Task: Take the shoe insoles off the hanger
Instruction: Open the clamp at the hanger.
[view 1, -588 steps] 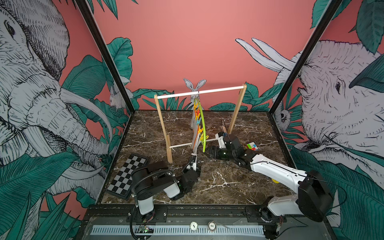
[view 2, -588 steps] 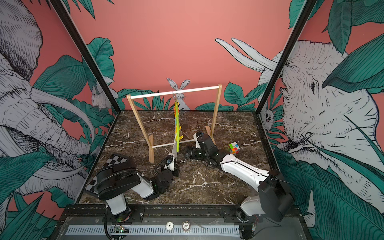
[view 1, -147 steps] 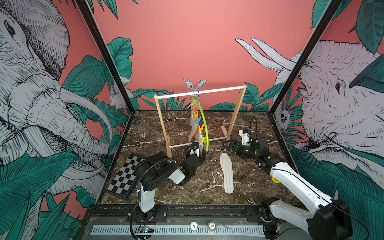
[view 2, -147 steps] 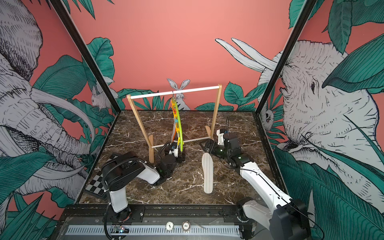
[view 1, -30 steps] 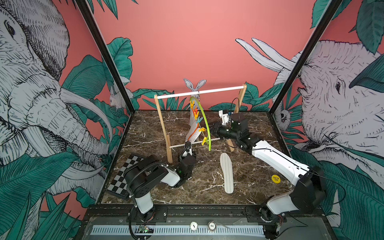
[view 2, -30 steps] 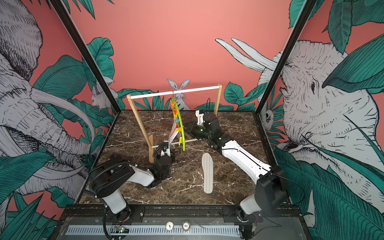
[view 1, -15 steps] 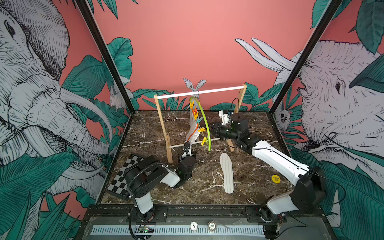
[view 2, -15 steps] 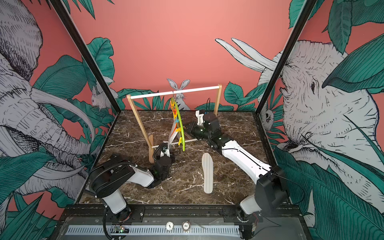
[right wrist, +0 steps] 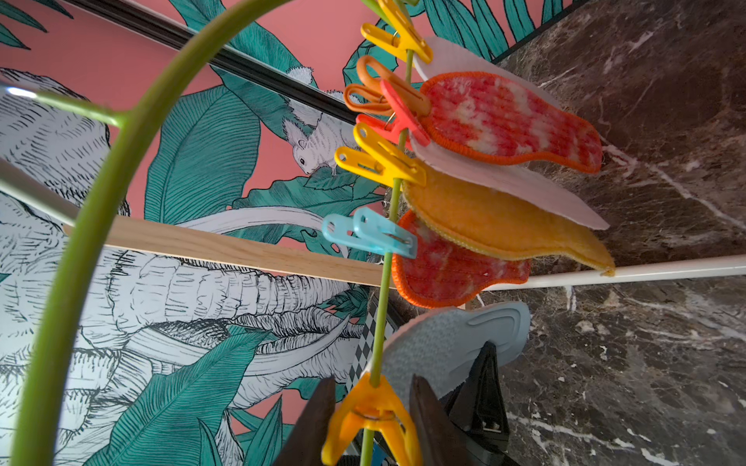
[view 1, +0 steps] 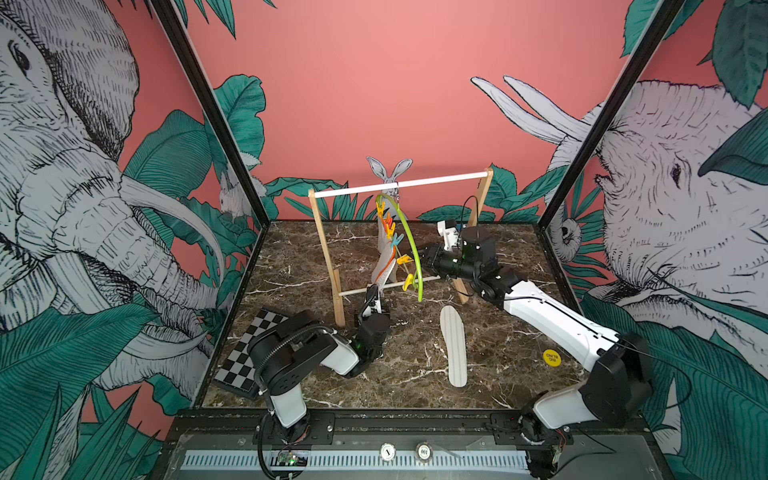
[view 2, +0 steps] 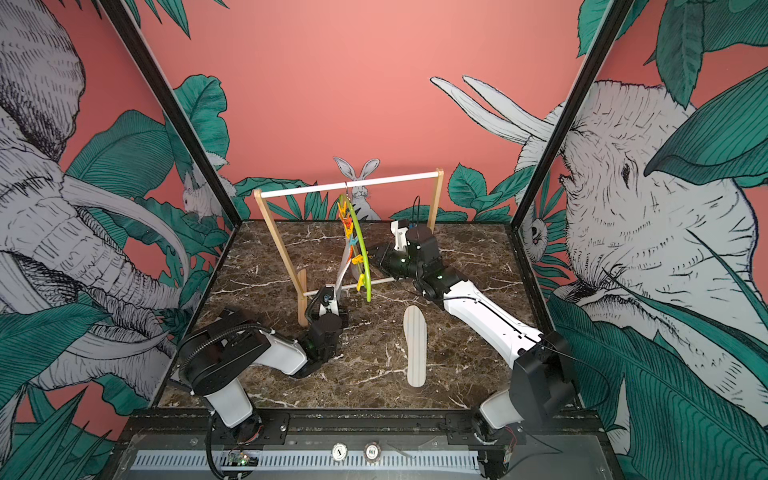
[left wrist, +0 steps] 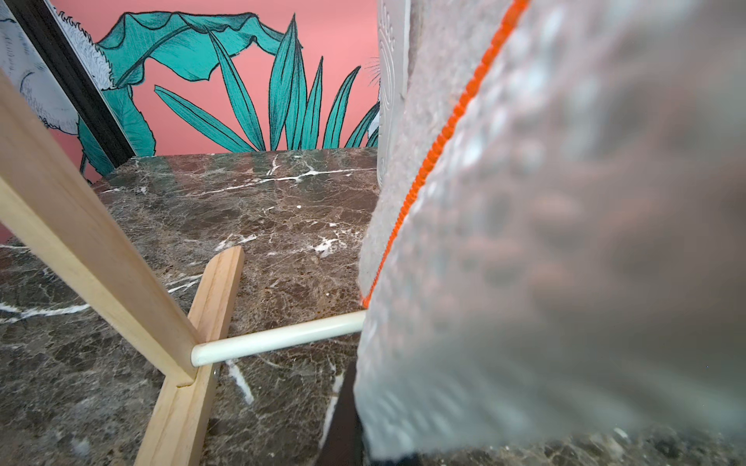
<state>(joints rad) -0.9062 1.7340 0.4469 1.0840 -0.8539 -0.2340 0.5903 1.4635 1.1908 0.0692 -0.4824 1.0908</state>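
writing: front dials [view 1: 387, 451] at lower edge read "1" and "001"; yellow sticker [view 1: 551, 357] text too small to read | hanger [view 1: 418, 266] hangs on rack bar [view 1: 436, 180], frame centre, shoe insoles [right wrist: 508, 121] pegged on it | white striped insole [view 1: 454, 345] flat on table, right of centre | left gripper [view 1: 372, 296] clenched on lower end of grey-blue insole [right wrist: 452, 343] | right gripper [right wrist: 372, 379] jaws astride yellow peg [right wrist: 371, 415], pressing or not I cannot tell

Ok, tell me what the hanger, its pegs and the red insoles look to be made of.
The hanger looks like smooth lime-green plastic: a thin rod with a slight sheen. The pegs look like glossy moulded plastic in bright colours, with what seem metal spring rings. The red insoles look like soft, matt knitted or fleecy fabric, mottled red and white, with an orange stitched edge.
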